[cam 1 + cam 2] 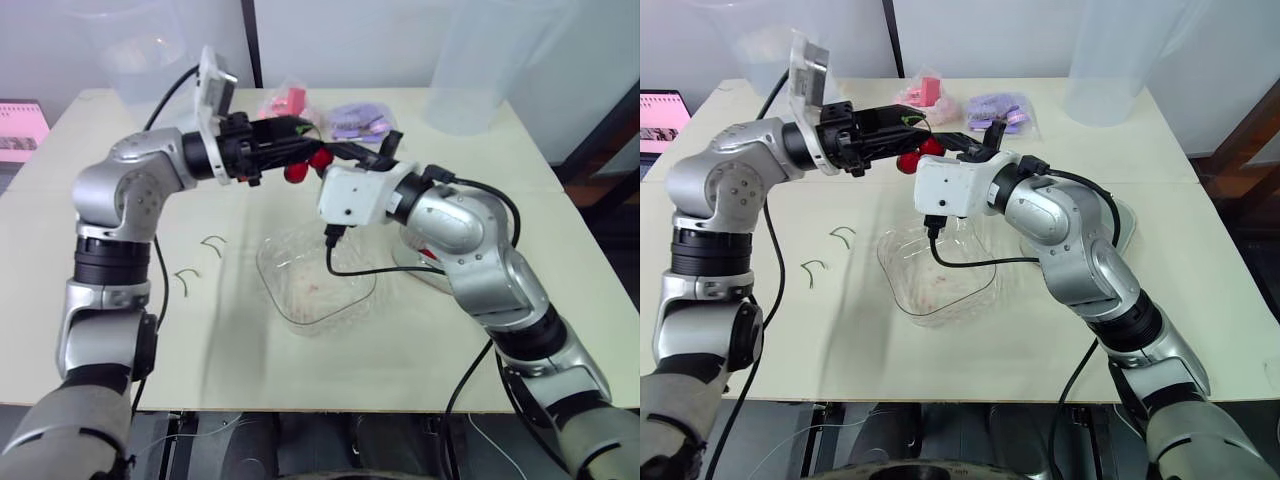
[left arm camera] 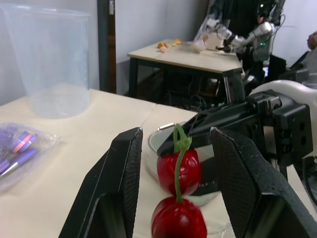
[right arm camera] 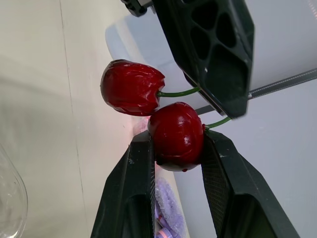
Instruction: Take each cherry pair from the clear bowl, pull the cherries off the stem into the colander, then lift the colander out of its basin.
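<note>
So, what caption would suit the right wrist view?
Right gripper pinching one cherry of two, left gripper at the stems.

2 glossy red round cherries (image 3: 131, 88) on thin green stem (image 3: 181, 92), only one between matt black fingers (image 3: 131, 198) of right pincer (image 3: 177, 141). Clear plastic bowl (image 1: 290, 305) below pincer, faint pink marks inside. Plain cream tabletop (image 1: 240, 360). Pink packet (image 1: 285, 102), purple packet (image 1: 355, 120) beyond pincer.
</note>
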